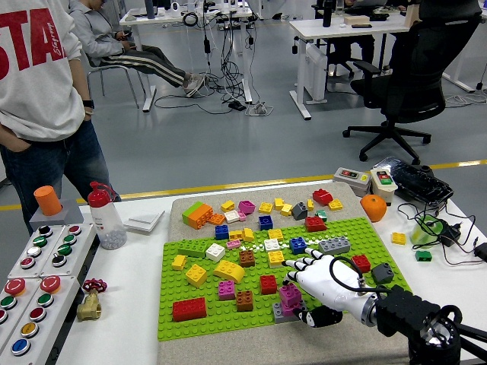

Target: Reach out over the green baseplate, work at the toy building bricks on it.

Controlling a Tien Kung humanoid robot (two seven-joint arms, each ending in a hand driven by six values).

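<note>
Your right hand (323, 283), white-shelled with black finger joints, reaches in from the lower right over the green studded baseplate (205, 323), its fingers curled down around a magenta toy brick (290, 295) that sits on a grey brick (281, 312) near the plate's front edge. Just left of it you have a red square brick (268, 284) and a brown brick (244, 300). A person in a grey sweatshirt (38, 72) stands at the far left with one hand in a pocket.

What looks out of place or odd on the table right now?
Two bricks lie off the green baseplate: a yellow brick and a small green brick on the bare white table at the right, near the cables. Otherwise, nothing looks spilled or damaged.
</note>
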